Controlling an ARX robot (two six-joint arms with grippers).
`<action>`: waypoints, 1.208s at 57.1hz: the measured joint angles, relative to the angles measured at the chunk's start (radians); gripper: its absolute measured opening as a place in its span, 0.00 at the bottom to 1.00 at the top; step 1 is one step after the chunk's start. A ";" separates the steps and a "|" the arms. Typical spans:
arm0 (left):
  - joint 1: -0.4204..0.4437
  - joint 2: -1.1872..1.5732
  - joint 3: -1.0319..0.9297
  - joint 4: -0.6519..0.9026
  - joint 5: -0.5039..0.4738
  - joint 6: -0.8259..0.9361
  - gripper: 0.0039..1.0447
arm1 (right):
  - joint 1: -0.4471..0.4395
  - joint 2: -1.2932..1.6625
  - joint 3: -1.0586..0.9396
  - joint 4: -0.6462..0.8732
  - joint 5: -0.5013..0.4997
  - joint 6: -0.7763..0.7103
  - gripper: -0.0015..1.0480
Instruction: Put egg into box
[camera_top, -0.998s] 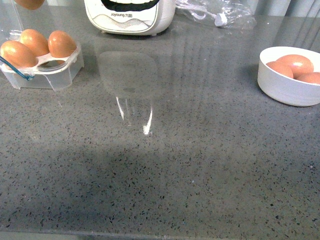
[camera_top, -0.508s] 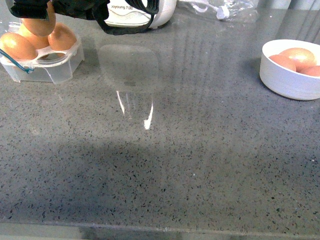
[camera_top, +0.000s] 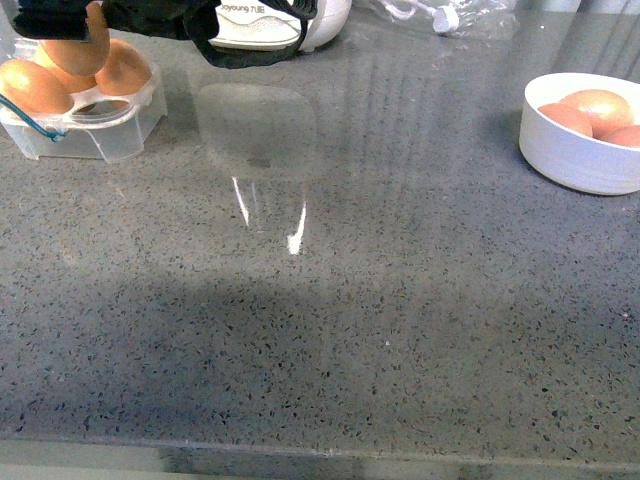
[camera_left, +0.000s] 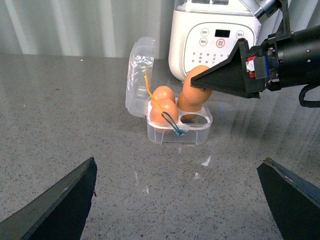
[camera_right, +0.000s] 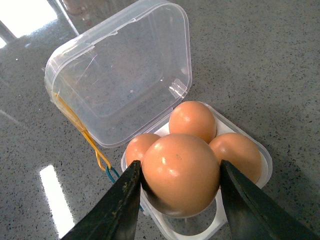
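1. Front view: the box (camera_top: 100, 140) sat on the grey countertop (camera_top: 350, 330), with other eggs (camera_top: 28, 88) resting in its cups. The right gripper (camera_top: 72, 28) hung directly above the box, its black fingers pinching the egg (camera_top: 72, 58). A white appliance (camera_top: 270, 25) stood near the box, on its far side. A white bowl (camera_top: 570, 155) holding loose eggs (camera_top: 600, 105) sat well apart from the box, toward the robot's right.

2. Left wrist view: the left gripper (camera_left: 177, 200) faced the box from the side away from the appliance. Its two fingers (camera_left: 60, 205) were spread wide with only countertop between them. The box's clear lid (camera_left: 137, 75) stood open and upright, and a yellow-and-blue band (camera_left: 172, 125) trailed from the lid across the box. The egg was held tilted over the box, above its appliance-side half. An empty cup (camera_left: 192, 118) showed just in front of the egg. Whether the egg touched the box could not be told.

3. Right wrist view: the right gripper's fingers pressed on opposite sides of the egg, which hung right over the box. Three of the box's cups were filled. The fourth cup lay beneath the held egg and was mostly hidden by it. The lid lay swung back, away from the cups.
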 joint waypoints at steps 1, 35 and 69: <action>0.000 0.000 0.000 0.000 0.000 0.000 0.94 | 0.000 0.000 0.000 0.000 -0.002 -0.001 0.47; 0.000 0.000 0.000 0.000 0.000 0.000 0.94 | -0.032 -0.097 -0.096 0.048 0.002 -0.038 0.93; 0.000 0.000 0.000 0.000 0.000 0.000 0.94 | -0.349 -0.651 -0.649 0.365 0.267 -0.196 0.93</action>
